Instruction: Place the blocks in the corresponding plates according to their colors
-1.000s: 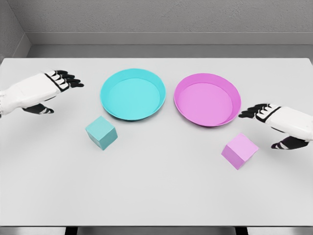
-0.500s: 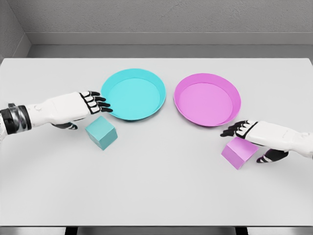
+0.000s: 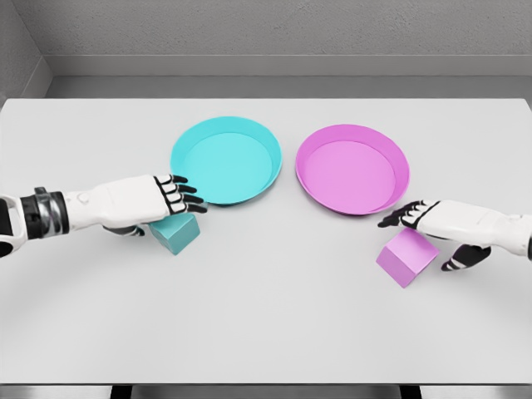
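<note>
Teal block [image 3: 177, 233] half hidden under open left hand [image 3: 141, 202]; right hand [image 3: 440, 220] open over pink block [image 3: 406, 257].

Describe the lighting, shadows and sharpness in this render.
Head view: even, diffuse light and no glare on the white table; only faint soft shadows under the teal block, the pink block and both plates; everything is sharp edge to edge, with no blur and no visible lens distortion.
</note>
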Controlling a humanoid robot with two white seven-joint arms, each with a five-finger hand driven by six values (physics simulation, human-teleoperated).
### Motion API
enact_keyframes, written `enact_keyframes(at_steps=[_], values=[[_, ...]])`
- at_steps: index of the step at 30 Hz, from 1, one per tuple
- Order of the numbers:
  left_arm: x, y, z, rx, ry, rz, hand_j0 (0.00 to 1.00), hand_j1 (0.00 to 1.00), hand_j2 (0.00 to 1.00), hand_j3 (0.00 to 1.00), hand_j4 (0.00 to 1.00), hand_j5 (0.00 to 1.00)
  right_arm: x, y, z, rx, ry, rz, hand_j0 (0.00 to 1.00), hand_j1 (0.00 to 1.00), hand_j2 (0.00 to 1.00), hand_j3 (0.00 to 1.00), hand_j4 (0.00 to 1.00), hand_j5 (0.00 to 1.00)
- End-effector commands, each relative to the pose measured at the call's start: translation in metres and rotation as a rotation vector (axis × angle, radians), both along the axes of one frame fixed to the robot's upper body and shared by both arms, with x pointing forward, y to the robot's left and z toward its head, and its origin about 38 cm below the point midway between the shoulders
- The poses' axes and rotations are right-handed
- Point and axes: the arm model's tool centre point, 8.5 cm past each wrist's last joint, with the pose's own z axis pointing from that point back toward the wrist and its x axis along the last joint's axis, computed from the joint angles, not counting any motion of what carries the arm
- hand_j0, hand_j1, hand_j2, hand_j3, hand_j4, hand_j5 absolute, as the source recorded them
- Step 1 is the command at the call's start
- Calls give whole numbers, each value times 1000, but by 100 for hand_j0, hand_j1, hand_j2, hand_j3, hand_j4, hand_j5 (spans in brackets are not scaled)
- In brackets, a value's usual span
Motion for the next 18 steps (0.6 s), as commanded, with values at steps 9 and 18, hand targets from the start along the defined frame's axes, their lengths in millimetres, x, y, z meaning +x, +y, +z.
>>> enact_keyframes(at_steps=[9,18], values=[[0,-8,-2,2,14,-18,100,100,100,100,100,100,-4,16,-6,7,28,89,100,100,100,100,100,100],[3,-8,2,17,8,-18,92,92,92,92,92,92,-4,17,-11,5,43,73,69,69,69,69,69,69]])
